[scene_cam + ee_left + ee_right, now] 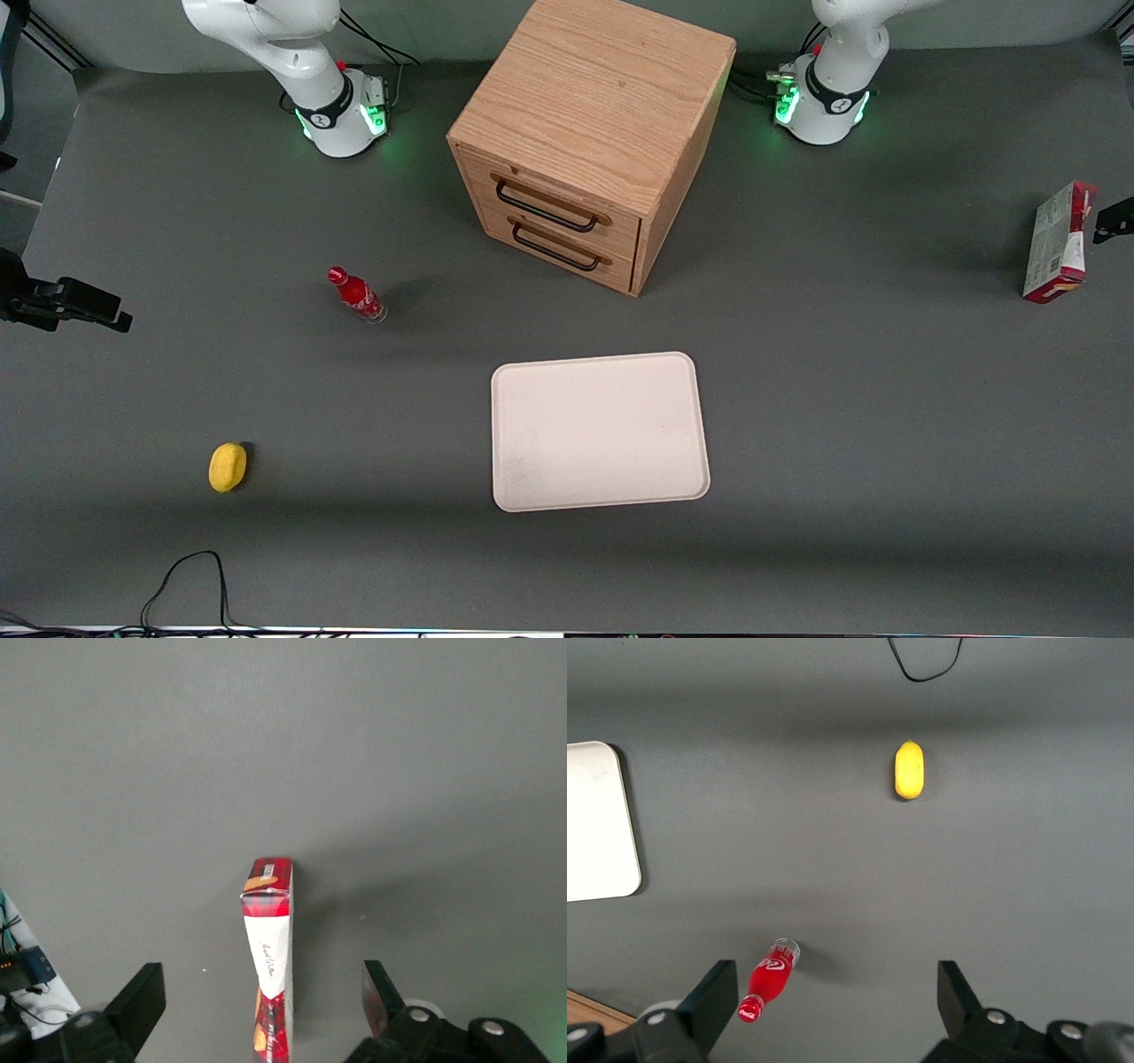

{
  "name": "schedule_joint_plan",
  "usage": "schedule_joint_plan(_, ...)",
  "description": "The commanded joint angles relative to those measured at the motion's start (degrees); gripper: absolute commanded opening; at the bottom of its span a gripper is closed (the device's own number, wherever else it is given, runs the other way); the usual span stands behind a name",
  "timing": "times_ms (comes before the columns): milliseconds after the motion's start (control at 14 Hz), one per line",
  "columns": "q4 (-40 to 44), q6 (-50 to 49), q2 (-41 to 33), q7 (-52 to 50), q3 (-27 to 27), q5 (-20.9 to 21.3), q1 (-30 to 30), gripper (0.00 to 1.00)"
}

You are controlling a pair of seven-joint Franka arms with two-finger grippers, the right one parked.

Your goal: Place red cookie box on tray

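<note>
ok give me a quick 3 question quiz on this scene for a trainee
1. True or false: the red cookie box already lies on the tray.
2. How does the box rest: A flat on its face, B standing on edge, C leaning on the cabinet?
3. Fill in: the end effector hovers above the box with its fingers ____.

Key: 1 false; it stands at the working arm's end of the table. 2 B. 3 open, one on each side of it.
</note>
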Motion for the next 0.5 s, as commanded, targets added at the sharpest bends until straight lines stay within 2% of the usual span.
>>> schedule_joint_plan(0, -3.2, 5.1, 2.3, 7.5, -0.2, -0.6, 3.9, 0.99)
schedule_joint_plan(214, -3.2, 9.6, 7.8, 17.2, -0.2, -5.6, 8.9, 0.99)
schedule_joint_plan(429, -3.2, 12.4, 12.1, 18.3, -0.2, -6.6, 10.7, 0.98)
